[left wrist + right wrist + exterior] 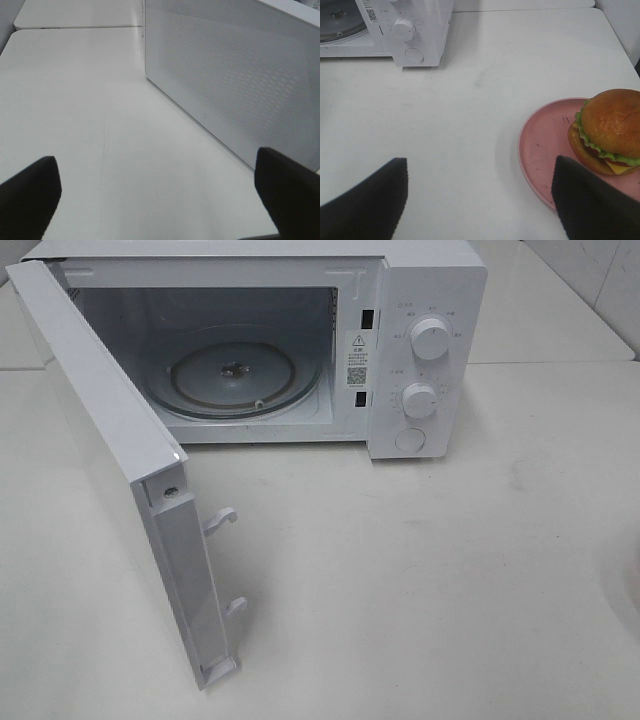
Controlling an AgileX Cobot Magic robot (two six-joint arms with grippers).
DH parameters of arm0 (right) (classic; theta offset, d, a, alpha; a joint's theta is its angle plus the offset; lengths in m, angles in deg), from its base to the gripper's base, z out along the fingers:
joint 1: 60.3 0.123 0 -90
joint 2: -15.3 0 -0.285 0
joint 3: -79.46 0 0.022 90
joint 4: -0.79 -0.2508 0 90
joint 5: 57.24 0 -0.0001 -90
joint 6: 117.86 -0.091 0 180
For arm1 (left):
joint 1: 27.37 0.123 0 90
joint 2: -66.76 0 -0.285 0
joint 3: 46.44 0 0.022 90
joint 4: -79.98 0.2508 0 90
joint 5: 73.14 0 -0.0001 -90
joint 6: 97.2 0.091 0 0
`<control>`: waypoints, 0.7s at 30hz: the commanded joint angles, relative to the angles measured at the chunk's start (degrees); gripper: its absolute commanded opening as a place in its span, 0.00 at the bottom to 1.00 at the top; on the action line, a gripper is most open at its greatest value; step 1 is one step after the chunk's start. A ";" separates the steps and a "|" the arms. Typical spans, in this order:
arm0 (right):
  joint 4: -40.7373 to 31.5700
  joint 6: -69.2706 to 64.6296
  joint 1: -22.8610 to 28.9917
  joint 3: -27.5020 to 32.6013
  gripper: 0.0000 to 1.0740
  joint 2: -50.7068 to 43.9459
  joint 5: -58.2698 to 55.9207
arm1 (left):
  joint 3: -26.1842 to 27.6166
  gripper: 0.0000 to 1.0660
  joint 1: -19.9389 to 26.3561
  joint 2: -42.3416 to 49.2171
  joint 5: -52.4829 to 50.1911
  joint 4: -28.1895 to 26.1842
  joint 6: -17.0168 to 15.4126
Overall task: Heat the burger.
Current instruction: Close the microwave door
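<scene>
The burger (610, 130), with a glossy brown bun, lettuce and cheese, sits on a round pink plate (545, 145) in the right wrist view. My right gripper (480, 200) hangs open just short of the plate, and one dark fingertip (590, 205) covers the plate's near rim. Nothing is between its fingers. The white microwave (420, 300) stands at the back with its door (100, 430) swung wide to the left and a bare glass turntable (235, 375) inside. My left gripper (160, 200) is open and empty over the table beside the door's perforated outer face (235, 75). Neither gripper shows in the exterior high view.
The open door juts toward the table's front on the left, with two latch hooks (222, 520) on its free edge. Two knobs (428, 338) and a round button (410, 438) are on the microwave's right panel. A second table (75, 17) adjoins at the far side.
</scene>
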 commanded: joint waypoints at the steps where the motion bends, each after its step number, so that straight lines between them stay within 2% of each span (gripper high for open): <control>1: -0.06 1.09 -0.40 -0.06 0.71 -1.49 0.00 | -0.17 0.95 0.29 1.15 -0.40 -0.06 0.06; 21: 0.00 1.09 -0.40 -0.06 0.71 -1.49 0.00 | -0.17 0.95 0.29 1.15 -0.40 0.34 0.00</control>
